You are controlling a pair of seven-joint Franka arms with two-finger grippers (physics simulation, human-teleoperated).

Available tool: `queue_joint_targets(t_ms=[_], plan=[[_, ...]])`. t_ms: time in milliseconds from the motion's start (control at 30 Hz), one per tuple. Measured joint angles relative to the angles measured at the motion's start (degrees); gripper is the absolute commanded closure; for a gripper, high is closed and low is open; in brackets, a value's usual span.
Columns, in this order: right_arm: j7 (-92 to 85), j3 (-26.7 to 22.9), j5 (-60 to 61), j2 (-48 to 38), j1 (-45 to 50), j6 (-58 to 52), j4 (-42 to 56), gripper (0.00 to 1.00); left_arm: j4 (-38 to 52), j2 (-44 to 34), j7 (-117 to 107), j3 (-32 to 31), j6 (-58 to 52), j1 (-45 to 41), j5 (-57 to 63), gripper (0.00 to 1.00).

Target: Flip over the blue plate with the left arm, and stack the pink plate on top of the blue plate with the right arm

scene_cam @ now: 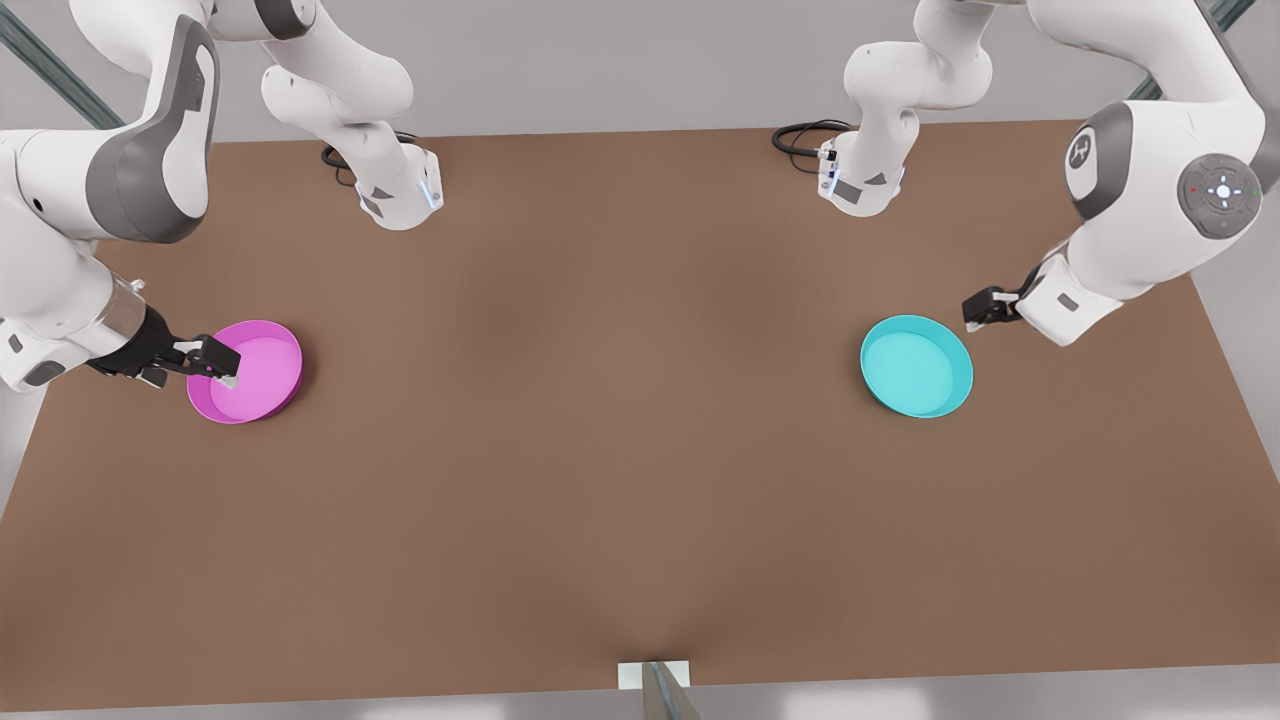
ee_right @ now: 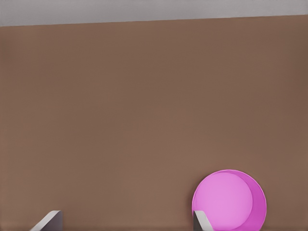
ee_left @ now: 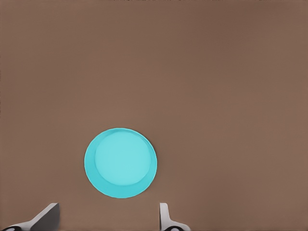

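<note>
A small white bracket [scene_cam: 655,675] sits at the near edge of the brown tabletop [scene_cam: 620,450], closest to the camera. Farther back, the pink plate [scene_cam: 250,372] lies rim-up toward the front view's left, and the blue plate [scene_cam: 917,366] lies rim-up toward the front view's right — the two well apart.

The right gripper [scene_cam: 222,368] is over the pink plate's left-side rim, its fingers spread wide; in the right wrist view one fingertip [ee_right: 199,220] overlaps the plate's edge, the other stands off over bare tabletop. It holds nothing.

The left gripper [scene_cam: 975,318] hovers just beside the blue plate's rim, apart from it. The left wrist view shows its fingers [ee_left: 166,217] parted wide, nothing between them.
</note>
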Motion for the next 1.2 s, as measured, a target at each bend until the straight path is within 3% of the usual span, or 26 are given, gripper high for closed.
queue_joint_targets(t_ms=[233,367,433,700,967,1167,1200], plan=[[0.09,0.12,0.07,-1.72,-0.20,0.33,-1.77,0.00,-0.80,1.29,0.91,3.67,0.75,-0.37,-1.08,0.01],[0.02,0.43,0.09,-3.24,-2.27,-0.29,-2.90,0.00,-9.63,1.50,2.46,11.46,7.69,-0.07,-5.10,0.00],[-0.12,1.28,0.21,-9.65,-3.33,1.99,-10.20,0.00,-15.56,1.66,11.37,15.45,10.72,0.79,-9.55,0.00],[-3.69,4.13,0.94,-9.02,-8.06,0.57,-12.18,0.00,-33.39,4.30,22.15,17.19,26.48,-0.87,-23.88,0.02],[-3.19,4.22,1.05,-9.04,-9.33,-1.15,-13.00,0.00,-35.68,9.36,27.75,27.49,27.88,-0.77,-25.80,0.03],[-3.39,5.19,1.02,-8.91,-7.43,-1.15,-15.04,0.00,-37.35,16.38,26.78,32.44,26.89,-0.90,-35.37,0.03],[-3.59,5.19,0.97,-8.88,-6.99,-1.06,-15.28,0.00,-37.76,16.84,26.89,32.36,26.82,-1.00,-36.54,0.14]])
